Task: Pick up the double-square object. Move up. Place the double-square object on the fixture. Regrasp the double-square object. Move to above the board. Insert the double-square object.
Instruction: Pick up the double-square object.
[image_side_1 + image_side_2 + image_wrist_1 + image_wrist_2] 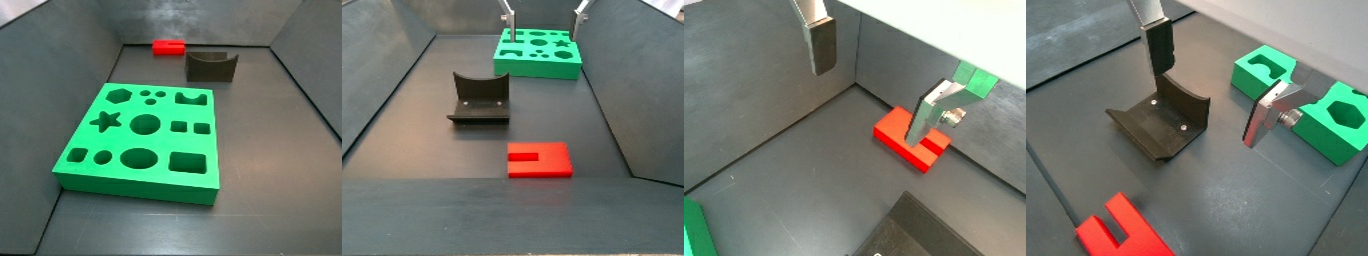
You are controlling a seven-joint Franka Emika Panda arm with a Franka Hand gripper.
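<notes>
The red double-square object (pixel 540 160) lies flat on the grey floor, its slot showing in a wrist view (pixel 1120 235). It sits next to the dark fixture (pixel 211 66), and both stand apart from the green board (pixel 140 140). My gripper (pixel 545 14) hangs high over the bare floor between the board and the red object, only its fingertips (pixel 508 18) showing. In both wrist views the gripper (pixel 1212 82) is open with nothing between the fingers. The fixture (pixel 1160 125) lies below one finger (pixel 1160 45), and the red object (pixel 905 135) sits behind a silver finger (pixel 931 115).
Grey walls enclose the floor on all sides (pixel 54 60). Green blocks with curved notches (pixel 1264 72) show behind one finger in a wrist view; I cannot tell whether they are part of the board.
</notes>
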